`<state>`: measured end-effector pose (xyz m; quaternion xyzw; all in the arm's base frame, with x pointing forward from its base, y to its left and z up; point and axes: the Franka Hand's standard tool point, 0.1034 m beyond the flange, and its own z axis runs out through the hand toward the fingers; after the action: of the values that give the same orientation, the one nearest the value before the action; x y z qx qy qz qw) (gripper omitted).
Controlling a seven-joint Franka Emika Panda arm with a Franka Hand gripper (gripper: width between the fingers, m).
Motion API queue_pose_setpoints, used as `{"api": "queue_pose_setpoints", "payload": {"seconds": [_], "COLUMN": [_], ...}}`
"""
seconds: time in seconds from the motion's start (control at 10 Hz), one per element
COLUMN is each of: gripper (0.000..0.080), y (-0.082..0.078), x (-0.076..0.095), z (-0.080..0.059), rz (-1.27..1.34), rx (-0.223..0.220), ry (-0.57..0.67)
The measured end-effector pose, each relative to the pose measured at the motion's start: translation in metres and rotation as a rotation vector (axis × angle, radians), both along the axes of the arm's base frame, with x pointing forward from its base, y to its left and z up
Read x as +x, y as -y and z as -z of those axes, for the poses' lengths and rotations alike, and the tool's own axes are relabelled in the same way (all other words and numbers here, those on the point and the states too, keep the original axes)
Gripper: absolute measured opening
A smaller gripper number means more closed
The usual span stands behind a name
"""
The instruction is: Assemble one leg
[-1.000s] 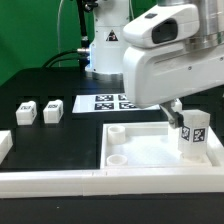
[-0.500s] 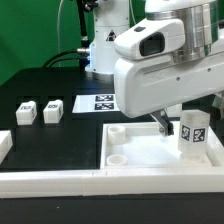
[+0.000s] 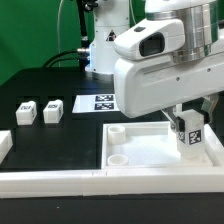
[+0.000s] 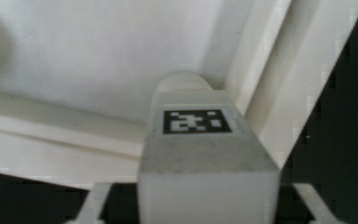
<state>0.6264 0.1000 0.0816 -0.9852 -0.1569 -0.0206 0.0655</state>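
One leg (image 3: 192, 135) (image 4: 202, 150) stands upright inside the white tray (image 3: 150, 146), close to its wall at the exterior view's right. Both fingers (image 4: 94, 205) of the pincer (image 3: 186, 127) flank it closely, though whether they clamp it cannot be told. Two similar tagged blocks (image 3: 26, 111) (image 3: 53, 108) lie on the desk (image 3: 30, 130), well apart from the tray.
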Motion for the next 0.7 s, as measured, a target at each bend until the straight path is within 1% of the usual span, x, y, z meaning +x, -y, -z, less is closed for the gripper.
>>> {"api": "queue_pose_setpoints", "payload": {"seconds": [0.3, 0.6, 0.7], "gripper": [0.0291, 0.0291, 0.0292], "y": [-0.0002, -0.0016, -0.0072], "x": [0.0000, 0.0001, 0.0014], "z": [0.0000, 0.0008, 0.0009], "rz": [0.032, 0.403, 0.554], "rx": [0.002, 0.021, 0.030], "ry": [-0.005, -0.057, -0.057]}}
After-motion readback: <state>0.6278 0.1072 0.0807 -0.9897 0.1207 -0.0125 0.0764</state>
